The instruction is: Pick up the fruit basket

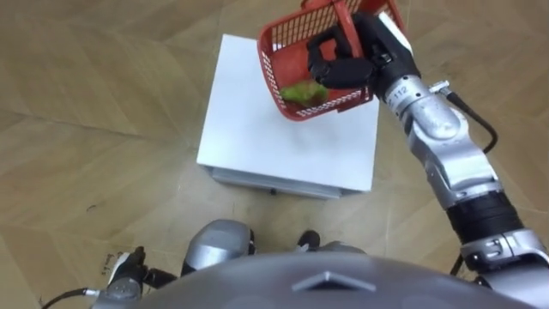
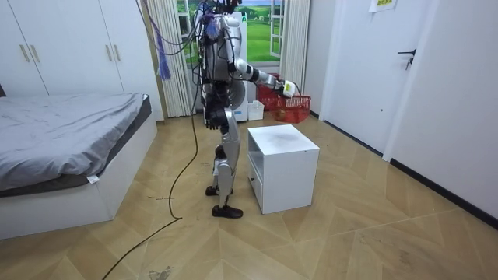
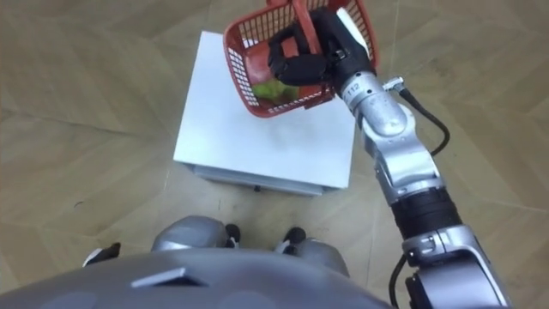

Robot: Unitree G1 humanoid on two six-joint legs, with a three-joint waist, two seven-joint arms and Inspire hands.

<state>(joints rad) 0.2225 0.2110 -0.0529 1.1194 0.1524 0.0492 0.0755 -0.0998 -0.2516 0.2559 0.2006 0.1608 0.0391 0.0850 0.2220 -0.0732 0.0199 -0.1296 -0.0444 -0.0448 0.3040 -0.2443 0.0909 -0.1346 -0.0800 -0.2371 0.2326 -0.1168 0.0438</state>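
1. Position of the load. The fruit basket (image 1: 273, 64) was held in the air above the far right corner of the white cabinet (image 1: 257, 129), clear of its top. The room view confirmed a gap between the basket's base and the cabinet.

2. Grip. The right hand (image 1: 343, 64) was clamped on the basket, its dark fingers curled round the handle (image 1: 343, 13) at the basket's upper edge. Because the load was carried from one point near the rim, the basket hung tilted, its open mouth turned toward the robot. This hold probably served to keep the extended arm clear of the cabinet.

3. Contents. A green fruit (image 1: 302, 91) lay against the lowest wall of the basket, where the tilt let it settle.

4. Idle hand. The left hand (image 2: 210, 120) hung at the robot's side, on the near side of the cabinet and well apart from it. It was empty, but whether it was open or closed could not be told.

5. Materials.
- Basket: red plastic, open lattice walls, solid rim, roughly rectangular.
- Cabinet: smooth white box, flat matte top, square edges.
- Floor (image 1: 86, 103) round the cabinet: wood laid in a herringbone pattern.

6. Assessment. The pick-up appeared essentially complete.
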